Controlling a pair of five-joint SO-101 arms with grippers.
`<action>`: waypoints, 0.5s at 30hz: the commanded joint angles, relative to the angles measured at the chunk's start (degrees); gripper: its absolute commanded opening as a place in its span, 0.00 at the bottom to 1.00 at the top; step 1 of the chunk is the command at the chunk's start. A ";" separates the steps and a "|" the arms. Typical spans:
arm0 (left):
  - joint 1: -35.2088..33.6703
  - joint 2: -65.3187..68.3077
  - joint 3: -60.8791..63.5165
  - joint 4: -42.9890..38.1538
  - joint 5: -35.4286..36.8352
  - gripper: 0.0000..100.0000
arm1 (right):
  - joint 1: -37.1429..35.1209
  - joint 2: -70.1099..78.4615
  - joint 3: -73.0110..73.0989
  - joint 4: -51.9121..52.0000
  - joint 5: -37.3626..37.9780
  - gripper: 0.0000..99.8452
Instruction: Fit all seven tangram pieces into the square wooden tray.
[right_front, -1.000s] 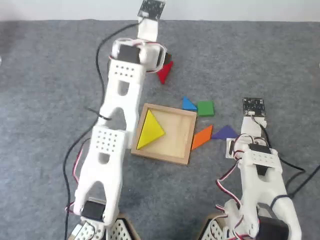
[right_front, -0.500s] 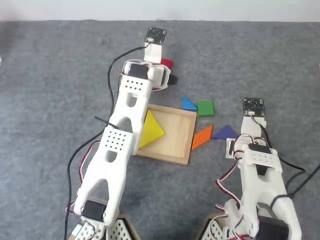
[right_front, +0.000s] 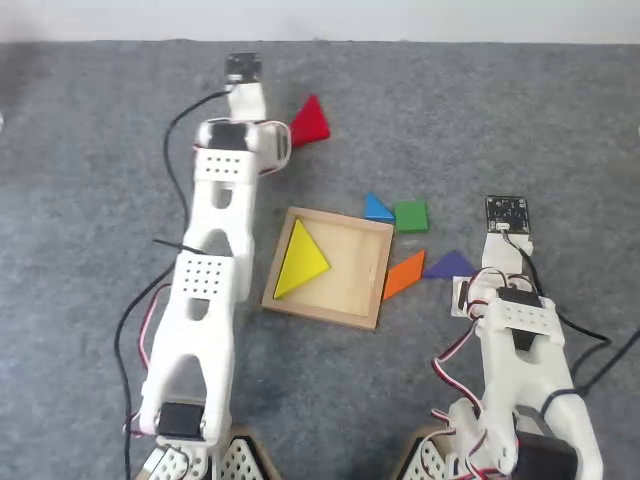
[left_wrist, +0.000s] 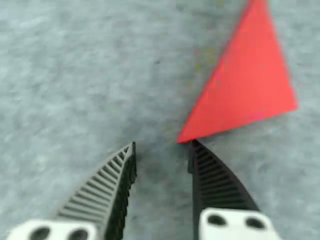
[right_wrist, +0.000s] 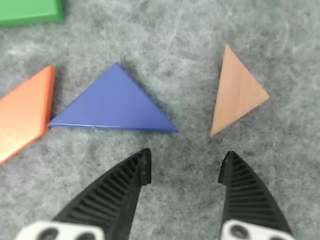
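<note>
left wrist view shows my left gripper (left_wrist: 163, 145) spread open and empty over the grey carpet (left_wrist: 75, 65). the red triangle (left_wrist: 245, 85) lies flat just ahead. its nearest corner sits right at the tip of one finger (left_wrist: 210, 175), off to that side and not between my jaws. in the high view this piece is on the far side of the wooden tray (right_front: 325, 312) and well apart from it.

the yellow triangle (right_front: 298, 258) is the one piece already in the tray. the small blue triangle (right_front: 377, 208) and green square (right_front: 411, 216) lie just beyond the tray's far corner. the orange parallelogram (right_front: 403, 273) is beside its edge.

my right gripper (right_wrist: 187, 154) is also open and holds nothing. it hangs over the carpet, with the dark blue triangle (right_wrist: 112, 105) and the bare wooden triangle (right_wrist: 237, 95) lying just ahead of its tips.

i think the worry is on the left side. if i close from here, the jaws will likely meet on carpet, because the red piece is outside the gap. if i push forward without shifting sideways, that fingertip could catch the corner and spin or slide the triangle farther from the tray. the piece is thin and flat on a soft surface, so a shallow pinch on a pointed corner may slip out during the lift. later, lowering it carelessly could knock the yellow triangle askew or shove the tray into the pieces beside it.
</note>
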 joint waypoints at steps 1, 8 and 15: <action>-3.96 -1.85 -2.95 5.80 0.44 0.16 | -0.04 -2.24 -0.35 -0.92 0.88 0.24; -1.58 -9.41 -5.49 1.49 -7.03 0.16 | -0.13 -2.24 -0.35 -0.92 0.88 0.24; 1.32 -6.07 1.80 -27.43 -7.47 0.17 | -0.13 -2.24 -0.35 -0.92 0.88 0.24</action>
